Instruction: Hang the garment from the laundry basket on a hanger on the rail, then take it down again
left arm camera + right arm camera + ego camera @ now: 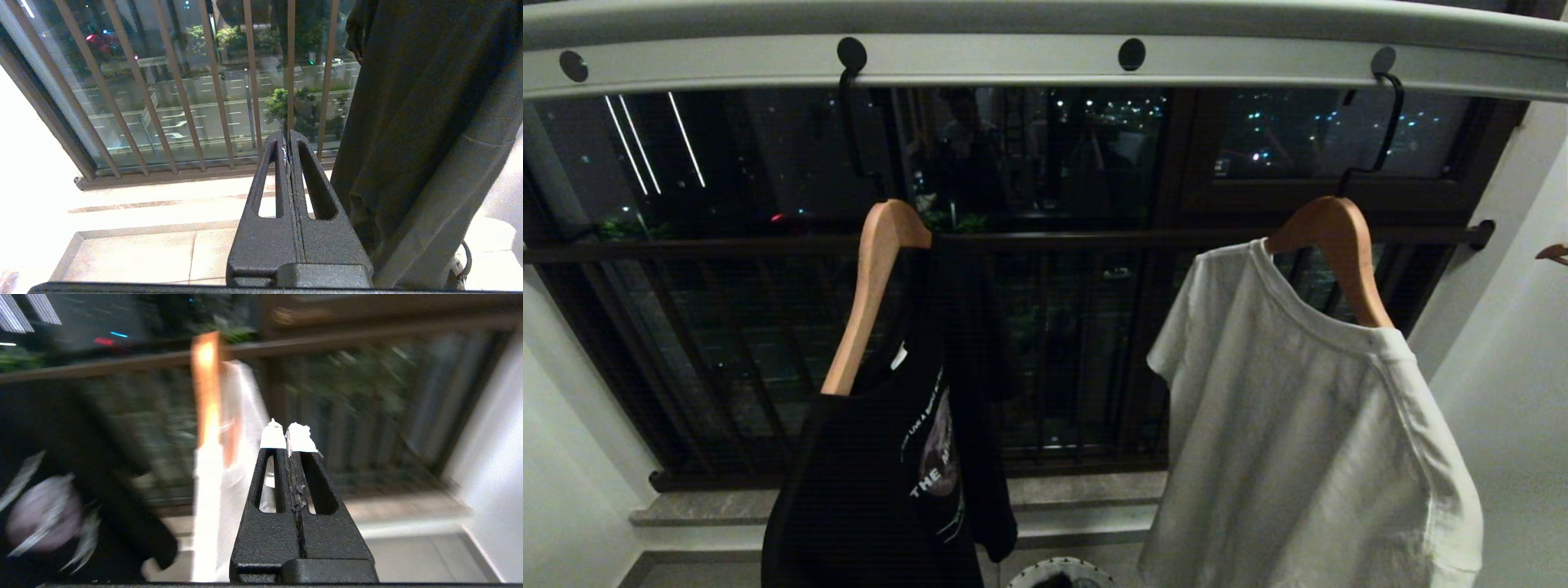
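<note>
Head view shows both shirts hung from the rail [1045, 61] and the basket [1058, 572] below, so take-down looks due: the clenched, empty right gripper [289, 430] must first open.

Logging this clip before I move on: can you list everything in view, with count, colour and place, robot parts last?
rail: one, pale grey with round dark holes, across the top of the head view.
hangers: three, light wood; two with black hooks, both hooked into the rail, one on the left, one on the right; only the tip of the third shows, at the right edge of the head view.
black T-shirt: one, with a pale print, on the left hanger.
white T-shirt: one, on the right hanger.
window bars: dark brown, behind the shirts.
laundry basket: one, whitish rim, only its top edge shows, on the floor between the shirts.
left gripper: black, shut, empty, beside the black T-shirt's hem.
right gripper: black with white-tipped fingers, shut, empty, pointing toward the white T-shirt.
</note>
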